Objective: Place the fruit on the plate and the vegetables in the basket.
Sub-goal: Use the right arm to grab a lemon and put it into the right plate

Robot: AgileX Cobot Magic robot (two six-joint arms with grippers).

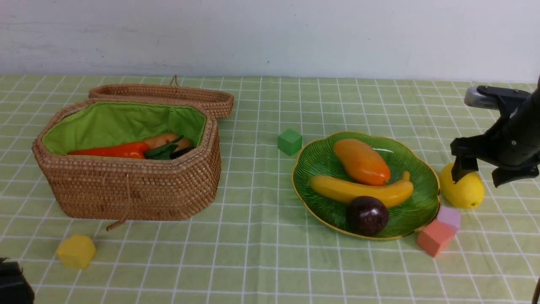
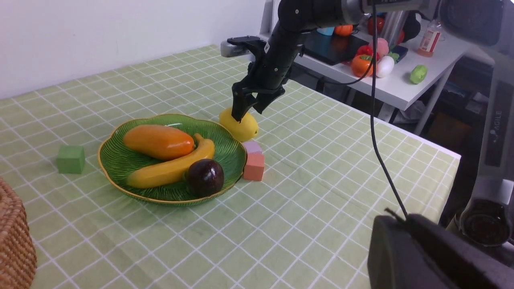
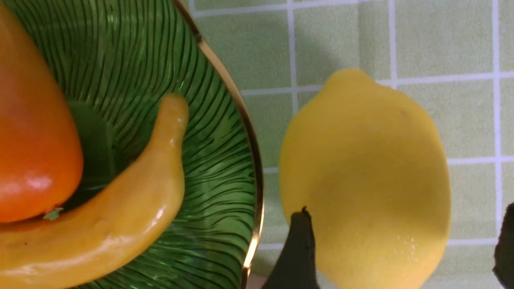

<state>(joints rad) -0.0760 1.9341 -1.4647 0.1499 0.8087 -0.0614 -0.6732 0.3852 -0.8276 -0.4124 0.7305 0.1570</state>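
The lemon point(image 1: 464, 192) point(image 2: 241, 125) point(image 3: 365, 176) lies on the cloth just right of the green plate point(image 1: 320, 160) point(image 2: 116, 156). My right gripper point(image 1: 476, 180) point(image 2: 247, 115) point(image 3: 403, 224) hangs open over it, one finger on either side, gripping nothing. On the plate lie the mango point(image 1: 360, 161), the banana point(image 1: 358, 192) and the mangosteen point(image 1: 367, 215). The open basket point(image 1: 126, 185) at the left holds the carrot point(image 1: 114, 150) and the potato point(image 1: 164, 138); the eggplant is mostly hidden there. My left gripper point(image 1: 12, 283) point(image 2: 391, 214) is shut and empty at the near left corner.
A pink block point(image 1: 434, 237) and a lilac block point(image 1: 449, 216) touch the plate's near right rim, close to the lemon. A green block point(image 1: 290, 141) sits between basket and plate. A yellow block point(image 1: 76, 251) lies before the basket. The basket lid point(image 1: 168, 95) lies open behind.
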